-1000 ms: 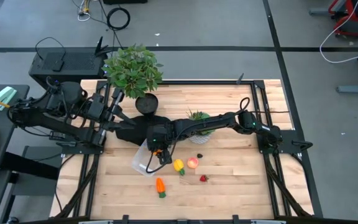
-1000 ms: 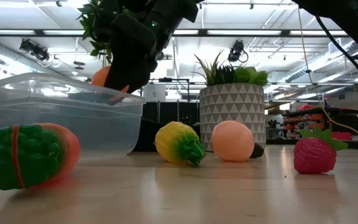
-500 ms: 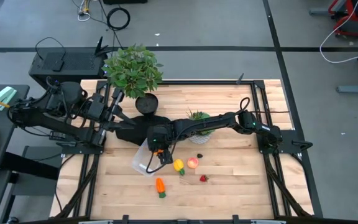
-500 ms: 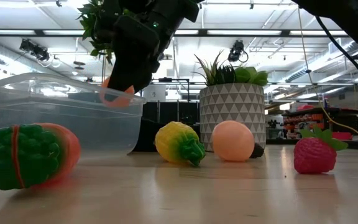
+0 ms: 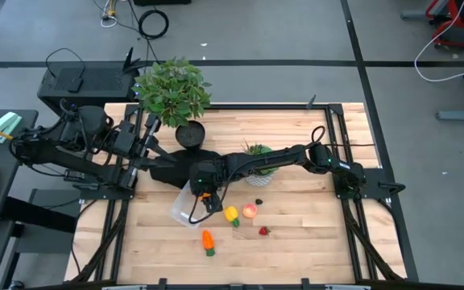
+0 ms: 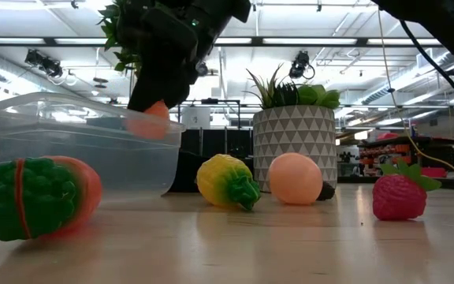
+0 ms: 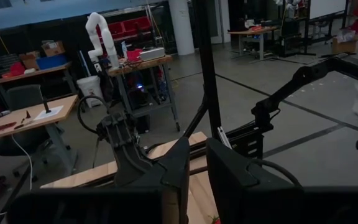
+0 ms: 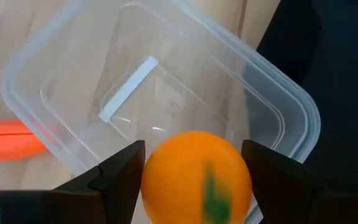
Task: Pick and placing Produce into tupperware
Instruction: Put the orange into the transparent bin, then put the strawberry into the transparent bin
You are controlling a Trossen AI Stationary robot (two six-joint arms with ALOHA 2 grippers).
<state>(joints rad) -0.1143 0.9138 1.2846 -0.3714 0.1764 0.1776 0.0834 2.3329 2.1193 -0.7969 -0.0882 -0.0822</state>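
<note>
Orange sits between my right gripper fingers, spread wide above the tupperware at the table's middle (whether the pads touch it, I cannot tell). Carrot, yellow piece, pink fruit and strawberry lie nearer. My left gripper, fingers narrow, waits far left.

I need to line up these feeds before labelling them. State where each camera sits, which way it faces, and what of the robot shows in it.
High view: above the table, looking straight down; both arms show, the right gripper over the tupperware.
Low view: at table-top height, looking level across; the right arm hangs above the tupperware.
Left wrist view: on the left arm, facing the room; the left gripper fills the foreground.
Right wrist view: on the right arm, looking down between open fingers at the orange.
Shared: high, low and right wrist views all show the tupperware.
</note>
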